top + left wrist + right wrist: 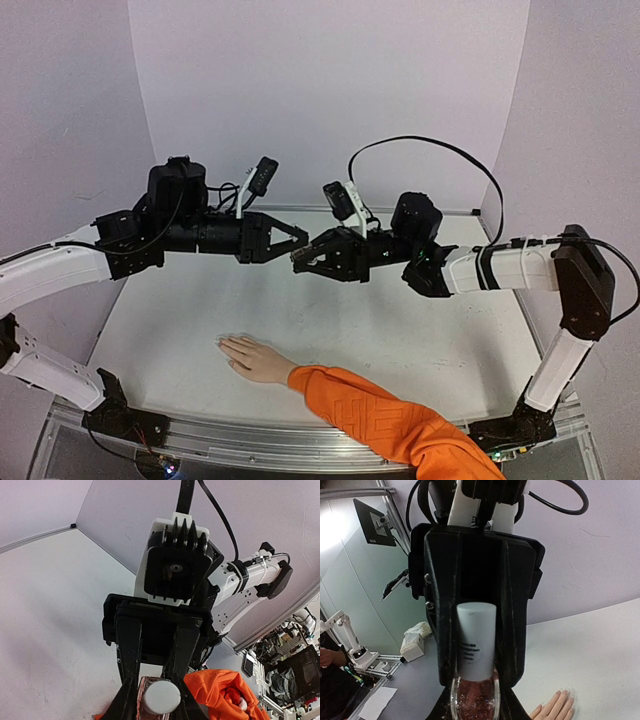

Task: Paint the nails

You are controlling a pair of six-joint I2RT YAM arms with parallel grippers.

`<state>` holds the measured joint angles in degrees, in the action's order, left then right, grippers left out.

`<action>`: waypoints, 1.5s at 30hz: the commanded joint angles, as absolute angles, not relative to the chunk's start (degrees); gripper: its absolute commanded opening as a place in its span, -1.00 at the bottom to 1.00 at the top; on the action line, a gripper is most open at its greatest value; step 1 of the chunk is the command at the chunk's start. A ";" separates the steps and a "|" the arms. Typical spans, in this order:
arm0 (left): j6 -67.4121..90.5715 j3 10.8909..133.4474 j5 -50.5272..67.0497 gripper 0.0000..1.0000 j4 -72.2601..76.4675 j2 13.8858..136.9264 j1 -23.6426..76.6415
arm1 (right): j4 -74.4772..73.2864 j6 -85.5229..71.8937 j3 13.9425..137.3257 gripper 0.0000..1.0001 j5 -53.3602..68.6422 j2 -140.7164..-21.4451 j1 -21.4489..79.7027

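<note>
Nails (559,694) of the pale hand (250,358) lie flat on the tabletop (400,330), below both grippers and well apart from them (they hardly differ from the skin). The orange sleeve (380,420) reaches toward the near edge. The right gripper (298,260) pinches a small glass bottle (475,699) with red glitter. Facing it tip to tip, the left gripper (300,240) is pressed on the white cap (476,640).

Left end effector (292,238) and right end effector (303,260) sit tip to tip, up off the tabletop (420,330). Below them the pale hand (250,356) lies flat, orange sleeve (380,418) trailing behind.
</note>
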<state>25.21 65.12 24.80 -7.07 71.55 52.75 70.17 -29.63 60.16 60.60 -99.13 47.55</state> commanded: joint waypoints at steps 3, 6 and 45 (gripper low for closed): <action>25.01 68.54 26.11 -0.87 -4.48 72.73 52.66 | 75.34 -28.28 62.01 -1.00 61.04 -99.01 47.81; 24.71 67.98 24.05 -1.00 -4.48 72.69 52.67 | 68.06 -22.22 62.36 -1.00 57.11 -97.99 47.81; 22.30 68.75 21.55 0.40 -6.86 70.35 52.48 | 62.87 -16.81 64.20 -1.00 56.73 -95.48 49.21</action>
